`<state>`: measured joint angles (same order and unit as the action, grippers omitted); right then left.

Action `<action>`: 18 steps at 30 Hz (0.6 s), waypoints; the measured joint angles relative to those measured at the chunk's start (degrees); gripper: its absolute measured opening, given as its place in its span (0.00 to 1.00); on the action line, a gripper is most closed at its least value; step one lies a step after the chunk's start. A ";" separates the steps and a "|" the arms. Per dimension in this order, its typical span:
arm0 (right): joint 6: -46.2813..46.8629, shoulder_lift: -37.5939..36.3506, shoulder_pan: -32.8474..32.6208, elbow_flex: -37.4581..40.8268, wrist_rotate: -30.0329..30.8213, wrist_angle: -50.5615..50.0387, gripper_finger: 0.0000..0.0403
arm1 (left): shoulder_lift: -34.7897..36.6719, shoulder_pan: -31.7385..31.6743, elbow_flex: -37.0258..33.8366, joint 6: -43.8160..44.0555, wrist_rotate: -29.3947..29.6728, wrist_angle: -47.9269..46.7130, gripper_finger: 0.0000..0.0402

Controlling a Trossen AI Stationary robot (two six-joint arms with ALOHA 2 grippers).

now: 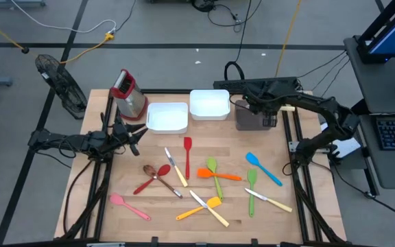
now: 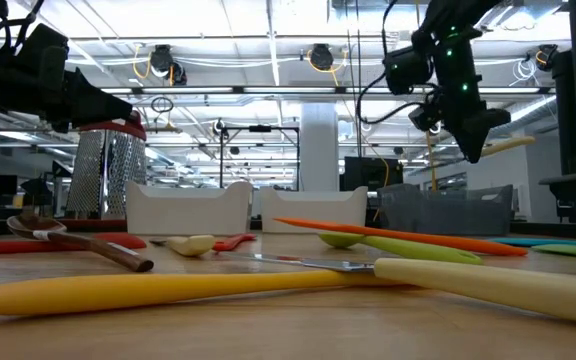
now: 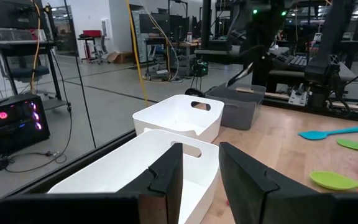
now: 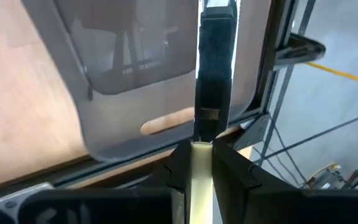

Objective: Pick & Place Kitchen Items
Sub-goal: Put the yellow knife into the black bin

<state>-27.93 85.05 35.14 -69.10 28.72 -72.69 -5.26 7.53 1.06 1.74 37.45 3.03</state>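
— Right gripper (image 1: 265,108)?
— Hanging over the dark tray (image 1: 251,122) at the far right of the table, clamped on a knife (image 4: 201,177) by its pale handle.
— Which way does the knife lie?
— Long axis straight through the fingers: handle end sticking out to the right and tilted upward in the low view, blade end running ahead across the tray. Clear of the tray, not touching rim or floor as far as visible.
— So, for the drop?
— Probably only a lowering and a release; the tray sits directly beneath, its long side roughly along the knife. Worth watching that the handle end clears the tray's right wall.
— Left gripper (image 3: 197,169)?
— Waiting at the left edge, just beside the near white tray (image 3: 123,171), fingers apart, nothing between them.
— Remaining utensils (image 1: 213,169)?
— Scattered flat across the middle and near part of the table, between the two arms. Pink and red ones closer to the left arm, blue and green ones closer to the right.
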 joint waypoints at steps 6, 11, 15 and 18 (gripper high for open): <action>-2.87 4.33 -0.02 0.00 2.78 1.48 0.08 | 0.01 0.00 0.00 0.02 0.00 -0.02 0.26; -7.37 7.80 0.02 0.00 4.52 4.05 0.10 | 0.02 0.00 0.00 0.02 0.00 -0.02 0.26; -8.58 10.57 -0.01 0.00 4.84 4.79 0.10 | 0.00 0.00 0.00 0.15 0.00 -0.02 0.26; -9.76 12.37 0.00 0.01 5.23 5.34 0.08 | 0.01 0.00 0.00 0.28 0.00 -0.02 0.26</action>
<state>-37.69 97.42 35.14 -69.09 33.94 -67.34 -5.25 7.53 1.06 2.02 37.45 3.01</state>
